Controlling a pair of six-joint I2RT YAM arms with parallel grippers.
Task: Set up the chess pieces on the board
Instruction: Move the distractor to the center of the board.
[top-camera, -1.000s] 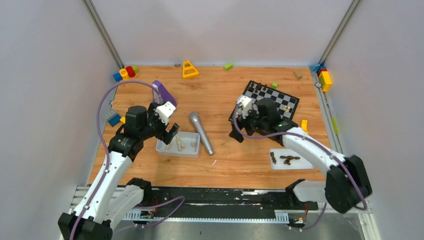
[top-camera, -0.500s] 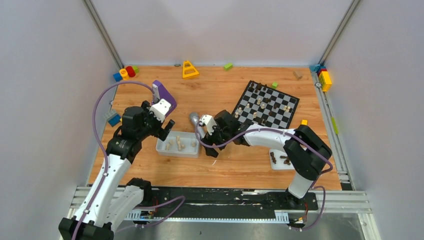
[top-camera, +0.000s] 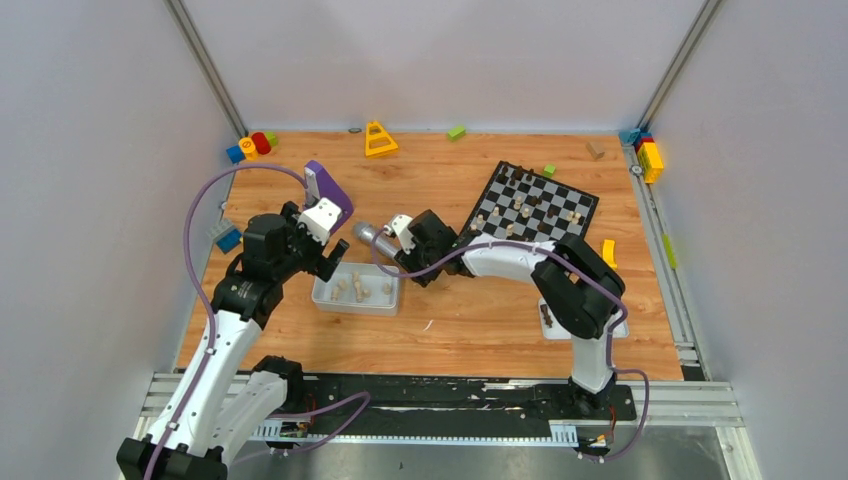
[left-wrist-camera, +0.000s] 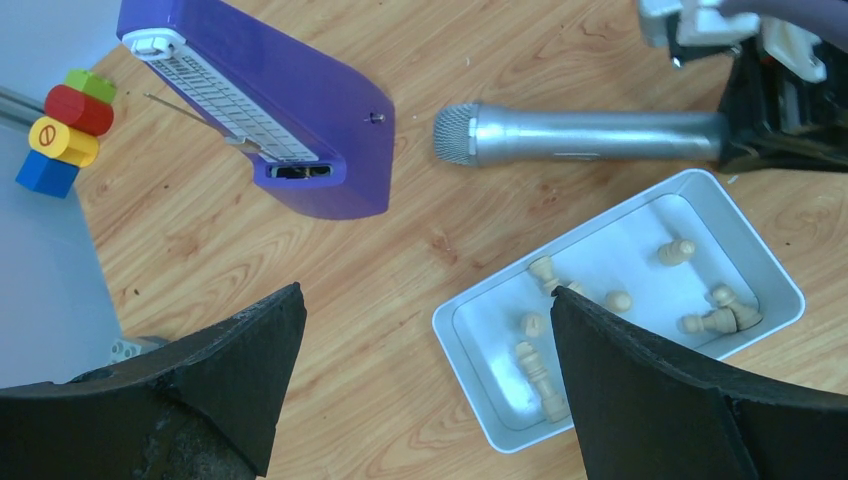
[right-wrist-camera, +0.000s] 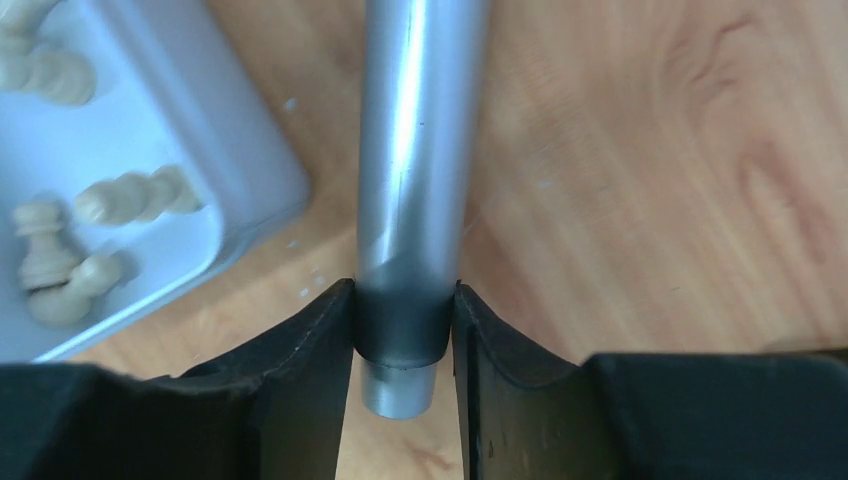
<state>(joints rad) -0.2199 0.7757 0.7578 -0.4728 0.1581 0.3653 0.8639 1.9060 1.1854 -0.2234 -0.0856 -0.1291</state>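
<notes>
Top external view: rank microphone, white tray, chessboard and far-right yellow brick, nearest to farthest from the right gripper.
1. microphone, clamped in the right gripper itself.
2. white tray, just left of it, toward the bases.
3. chessboard, off to its right.
4. yellow brick, at the far right edge.

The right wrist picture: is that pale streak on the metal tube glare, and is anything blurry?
Right wrist view: yes, reflected light streaks down the microphone handle, which is sharp; the white tray beside it looks softer. Left wrist view: the same microphone shows a milder sheen, and shadows are faint.
</notes>
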